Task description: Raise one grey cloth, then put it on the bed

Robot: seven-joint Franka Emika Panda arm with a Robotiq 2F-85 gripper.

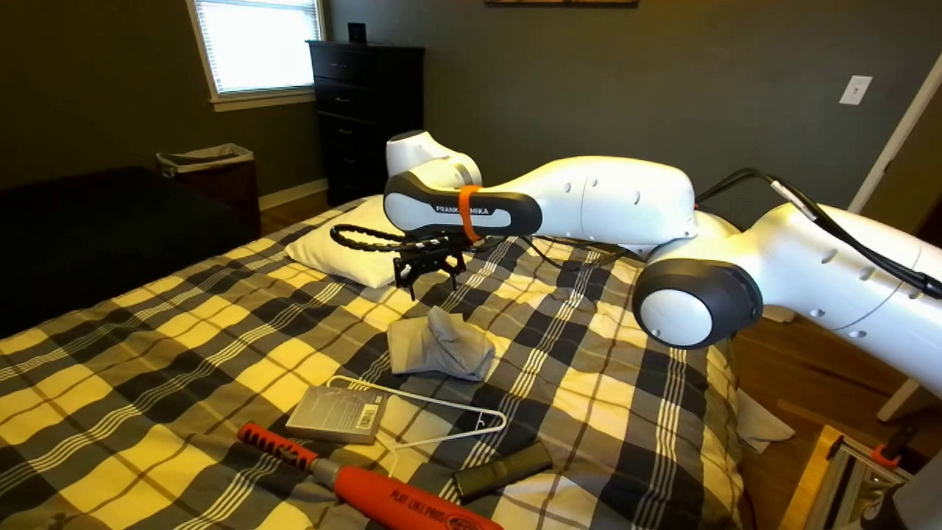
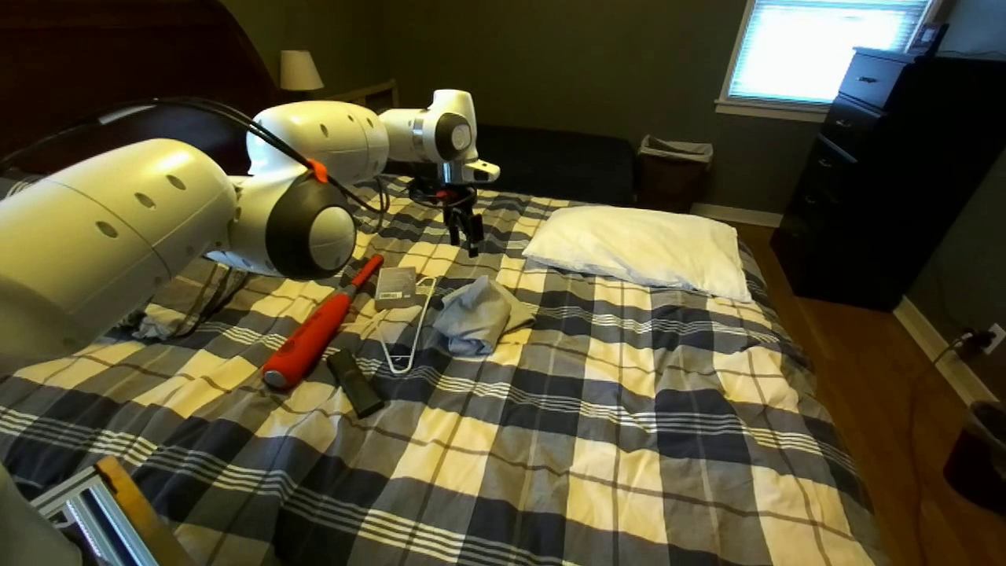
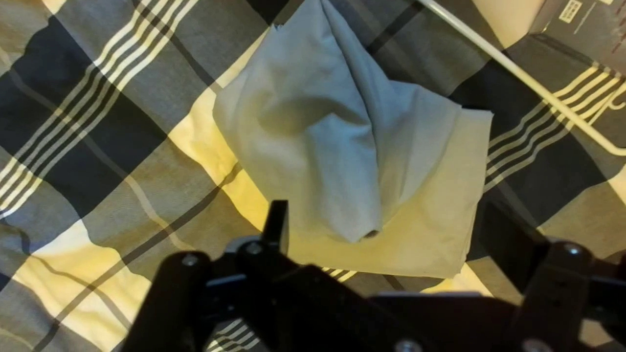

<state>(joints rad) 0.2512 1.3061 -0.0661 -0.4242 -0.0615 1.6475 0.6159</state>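
Note:
A grey cloth [image 1: 434, 350] lies crumpled on the plaid bed [image 1: 221, 324], with a fold standing up from it. It also shows in an exterior view [image 2: 475, 318] and in the wrist view [image 3: 337, 146]. My gripper [image 1: 433, 289] is above the bed, over the cloth's pillow side, pointing down and apart from the cloth. It also shows in an exterior view [image 2: 464, 246]. In the wrist view the gripper [image 3: 391, 232] has its fingers wide apart with nothing held between them, and the cloth lies below and beyond them.
A white hanger [image 1: 505, 419], a grey boxed book [image 1: 338, 414], a red bat [image 1: 390, 493] and a dark remote-like object [image 1: 504, 470] lie beside the cloth. A white pillow [image 2: 644, 248] lies on the bed. A dark dresser [image 1: 372, 118] stands behind.

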